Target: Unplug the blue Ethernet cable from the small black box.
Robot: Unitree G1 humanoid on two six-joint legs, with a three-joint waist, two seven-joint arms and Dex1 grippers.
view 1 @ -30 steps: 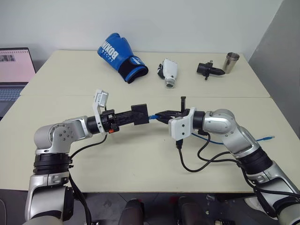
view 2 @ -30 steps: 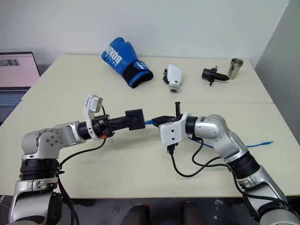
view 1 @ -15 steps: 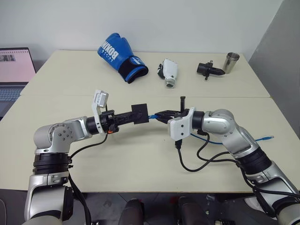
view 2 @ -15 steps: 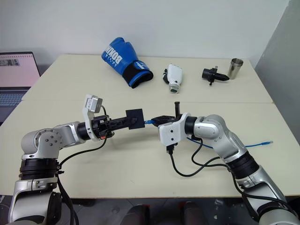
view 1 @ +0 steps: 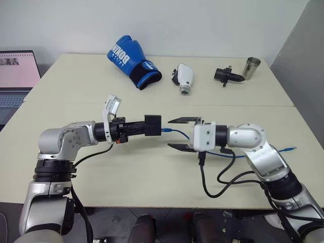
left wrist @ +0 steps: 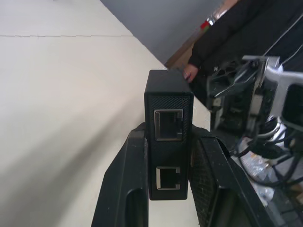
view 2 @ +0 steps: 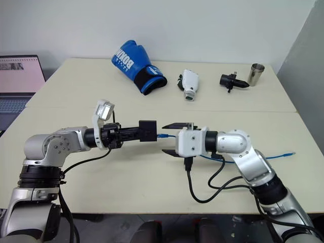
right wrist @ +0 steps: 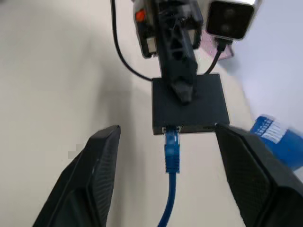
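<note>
Blue cable (right wrist: 171,156) was plugged into the edge of the small black box (view 1: 153,125), both held up above the desk (view 1: 126,167) near its middle. Left claw (left wrist: 168,182) was pinching the box between its fingers, two open ports facing its wrist camera. Right claw (view 1: 181,133) faced the box with its fingers spread wide, one either side of the cable, not touching it. Cable ran back under the right arm, its far plug (view 1: 289,149) lying on the desk. Along the far edge: blue boxing glove (view 1: 130,62), white gadget (view 1: 184,78), black gadget (view 1: 226,76), metal cup (view 1: 251,67). Laptop (view 1: 17,71) off to the left.
</note>
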